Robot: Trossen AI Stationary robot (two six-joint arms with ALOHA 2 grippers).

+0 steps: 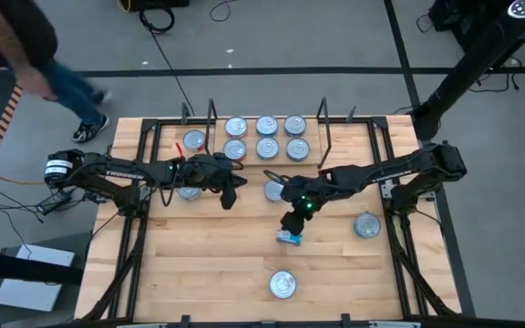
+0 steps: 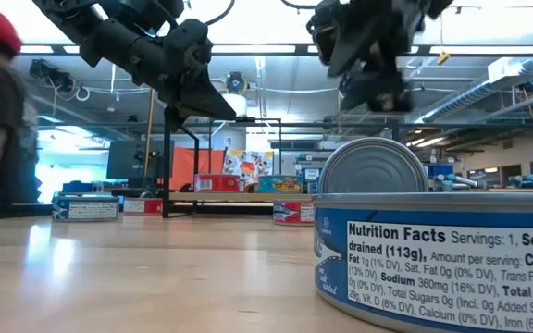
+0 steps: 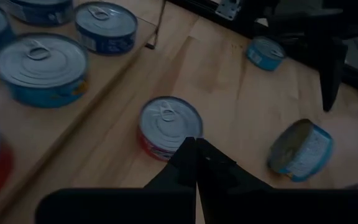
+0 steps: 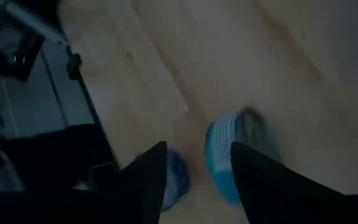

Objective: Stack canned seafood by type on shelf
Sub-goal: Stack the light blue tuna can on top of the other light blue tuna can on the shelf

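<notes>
The right tool [image 1: 291, 225] hung with its fingers parted over a blue-labelled tin [image 1: 288, 239] that lay tipped on its edge on the tabletop [image 1: 208, 264], well short of the shelf [image 1: 215, 138]. It held nothing. The left tool [image 1: 230, 194], closed and empty, waited near a red-labelled tin [image 3: 169, 127] in front of the shelf, where six tins already sat. The step looked like a failed pick or release; next, the tilted tin probably needed regripping across its sides before going to the blue group.
</notes>
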